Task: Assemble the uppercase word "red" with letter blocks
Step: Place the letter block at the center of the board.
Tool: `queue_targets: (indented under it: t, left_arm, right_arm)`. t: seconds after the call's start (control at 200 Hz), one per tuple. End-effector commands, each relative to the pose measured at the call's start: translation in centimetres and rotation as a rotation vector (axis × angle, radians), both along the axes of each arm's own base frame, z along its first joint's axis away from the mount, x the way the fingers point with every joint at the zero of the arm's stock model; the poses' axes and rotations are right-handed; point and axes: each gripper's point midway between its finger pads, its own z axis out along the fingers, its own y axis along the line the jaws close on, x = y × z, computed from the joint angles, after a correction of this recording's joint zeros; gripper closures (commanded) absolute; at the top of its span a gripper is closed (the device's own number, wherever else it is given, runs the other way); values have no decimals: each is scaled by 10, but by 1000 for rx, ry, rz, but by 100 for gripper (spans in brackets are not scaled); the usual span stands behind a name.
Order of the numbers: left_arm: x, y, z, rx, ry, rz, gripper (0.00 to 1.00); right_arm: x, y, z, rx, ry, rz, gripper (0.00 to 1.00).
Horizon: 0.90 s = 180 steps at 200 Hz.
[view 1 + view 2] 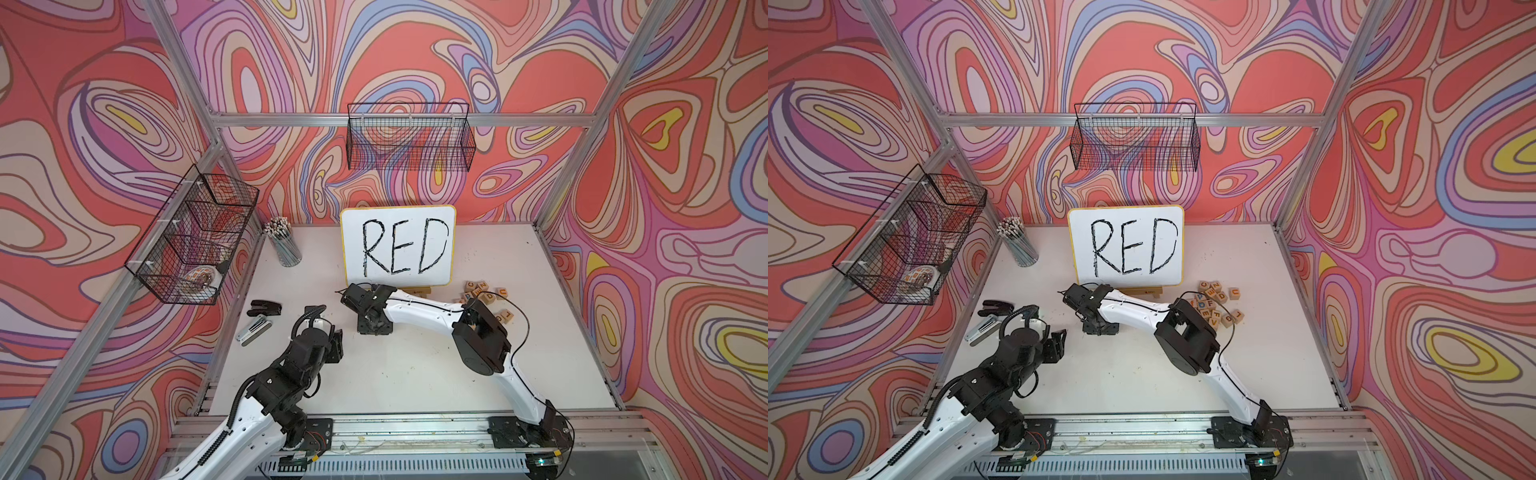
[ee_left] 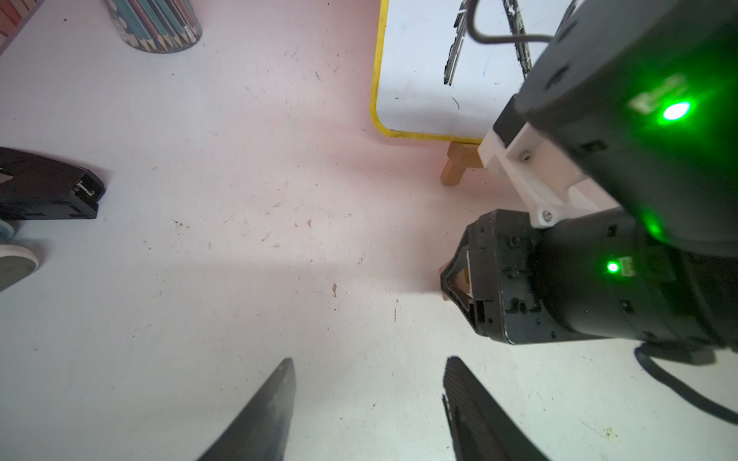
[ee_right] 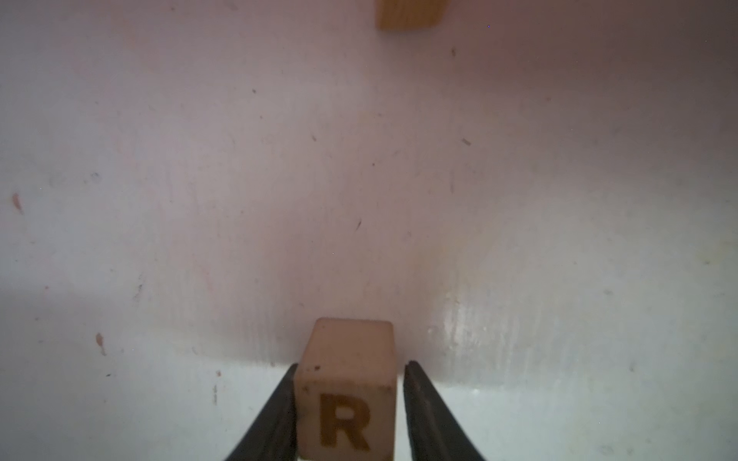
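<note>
Small pale wooden cube with an orange-brown capital R (image 3: 347,399) sits on the white tabletop (image 1: 415,374), just in front of the wooden foot (image 3: 411,14) of the yellow-rimmed whiteboard handwritten RED (image 1: 399,245), roughly below the written R. That reads as slot one of the word, with bare table alongside for E and D. The R face is upright toward the wrist camera, so orientation looks fine. Right gripper (image 3: 351,364) straddles the cube from above with its jaws barely wider than the cube. One finger (image 3: 279,407) is against a side and there's a sliver of daylight at the other, so it looks like a release, not a clamp. Both top views hide the cube under the gripper. The other pale wooden letter cubes (image 1: 486,295) lie heaped well apart on the robot's right, too small to pick out E and D for sure. Left gripper (image 2: 369,363) hovers over bare table, fingers spread, empty, clear of the work.
</note>
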Motion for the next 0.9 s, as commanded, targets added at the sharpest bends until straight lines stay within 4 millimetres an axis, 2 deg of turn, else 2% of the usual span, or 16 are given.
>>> queue_targets:
  t: [0.0,0.2,0.441,0.676,0.896]
  left_arm:
    - [-1,0,-1,-8,-8,5,38]
    - [-1,1,0,-9,-11,6,38]
    - [-1,0,0,-8,-10,4,38]
    - [-1,1,1,-8,-13,5,38]
    - [0,0,2,-8,-17,2,38]
  right_arm:
    - [3,-1,-3,-11,-3,-13,53]
    - [6,0,0,-5,-10,-13,55]
    - [5,2,-2,-1,-6,-10,65]
    - [8,1,0,-11,-15,-2,67]
    - [12,-3,-7,-52,-16,19,67]
